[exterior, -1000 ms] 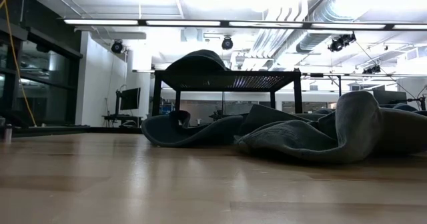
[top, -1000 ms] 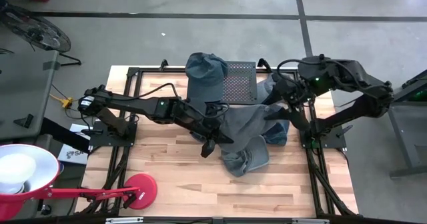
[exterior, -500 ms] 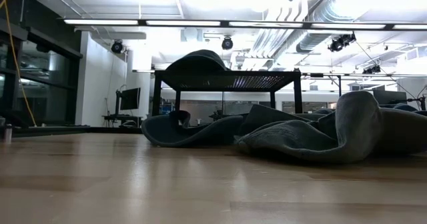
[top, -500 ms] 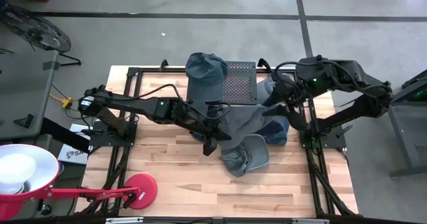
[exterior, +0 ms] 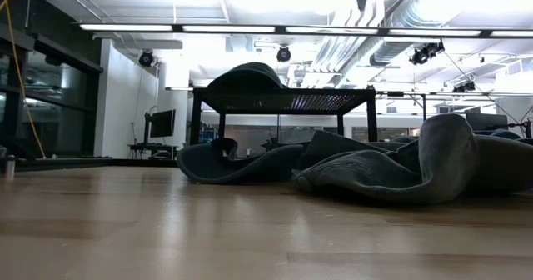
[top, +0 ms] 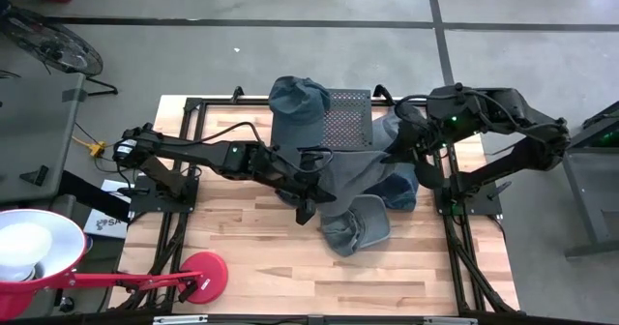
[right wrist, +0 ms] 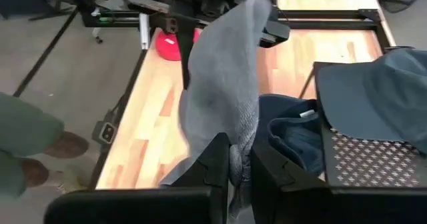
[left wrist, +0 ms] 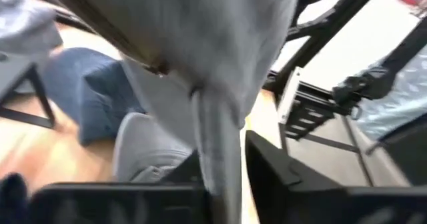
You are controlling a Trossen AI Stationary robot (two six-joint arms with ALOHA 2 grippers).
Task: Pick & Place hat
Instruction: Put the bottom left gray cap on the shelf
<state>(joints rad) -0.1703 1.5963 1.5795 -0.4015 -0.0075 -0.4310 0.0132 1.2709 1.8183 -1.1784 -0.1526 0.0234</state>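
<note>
Starting at the left: reaching in over the wooden tabletop (top: 232,252) with the left end effector (top: 305,209), now sitting slightly nearer the rack than a second ago. Clamping its fingers (left wrist: 267,167) almost shut on a fold of the grey hat (top: 350,178), as the left wrist view shows.

Moving to the middle: holding that grey hat stretched between the two arms, raised off the boards. Leaving a second grey hat (top: 356,226) lying open-side up just below it, its outline rounder than a second ago, probably from fabric being drawn off it. Leaving a blue-grey hat (top: 295,98) draped on the black perforated rack (top: 346,122) at the far edge, unchanged.

Ending at the right: pinching the grey hat's other end in the right end effector (top: 404,151), fingers (right wrist: 215,161) nearly closed on the cloth, having crept a little toward the rack. Passing over a dark blue hat (right wrist: 293,134) beside the rack's leg.

Judging from these small shifts: treating the pick as done and the place as under way, likely heading for the rack. Watching for snagging of the hat below.
</note>
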